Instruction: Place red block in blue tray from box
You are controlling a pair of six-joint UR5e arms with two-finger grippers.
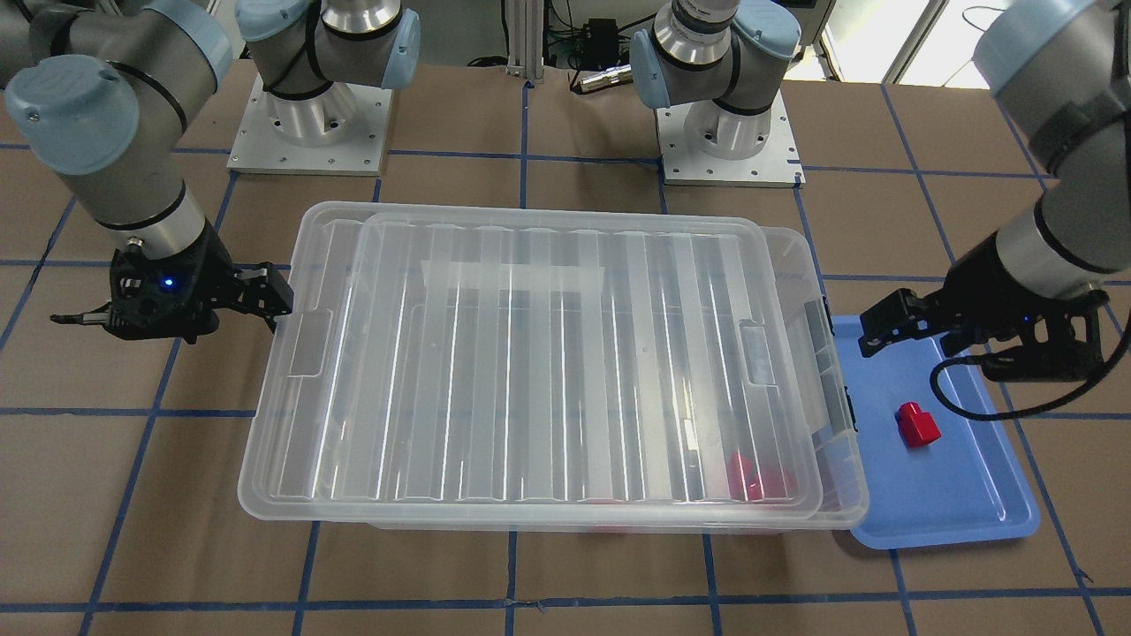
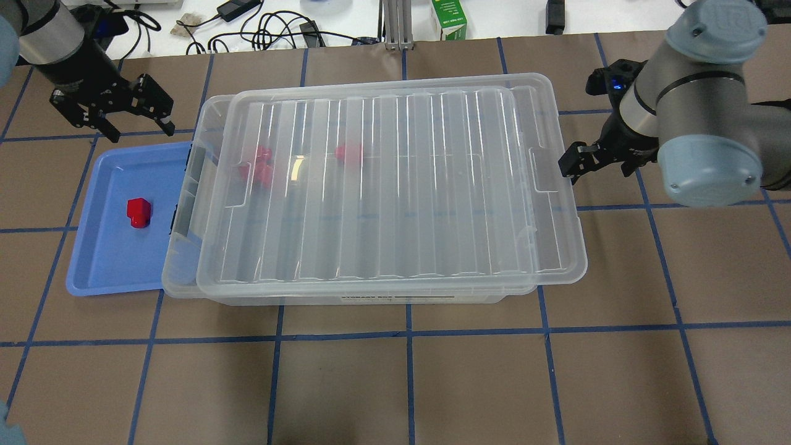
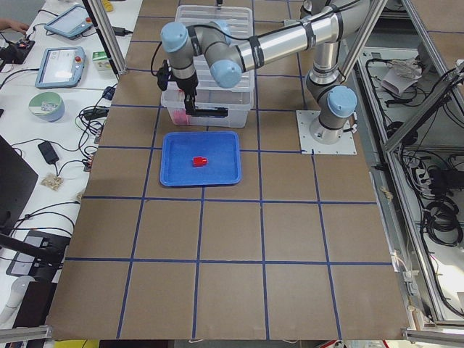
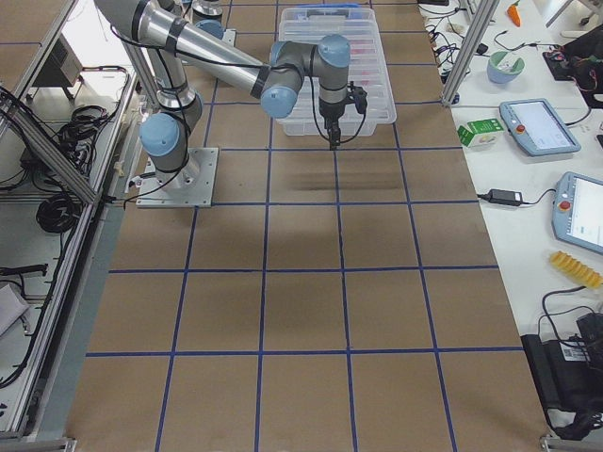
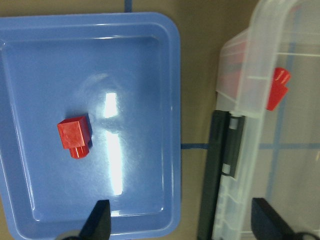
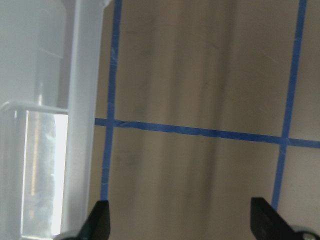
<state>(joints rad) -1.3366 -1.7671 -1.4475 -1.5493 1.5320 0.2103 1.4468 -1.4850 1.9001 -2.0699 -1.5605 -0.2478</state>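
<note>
Seemingly one small glossy red plastic block (image 2: 138, 212) is already lying in the shallow blue plastic tray (image 2: 105, 272), just beside the large clear plastic bin (image 2: 179, 266), while the left gripper (image 2: 137, 120) and right gripper (image 6: 180, 222) are hovering wide apart, holding nothing.

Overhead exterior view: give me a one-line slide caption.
Red block in blue tray beside the lidded box; left gripper and right gripper hover open at either end.

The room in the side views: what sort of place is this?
Probably a robotics lab or test cell: the left arm and right arm are bolted to a tape-gridded table, with control tablets and loose cables on side benches.
</note>
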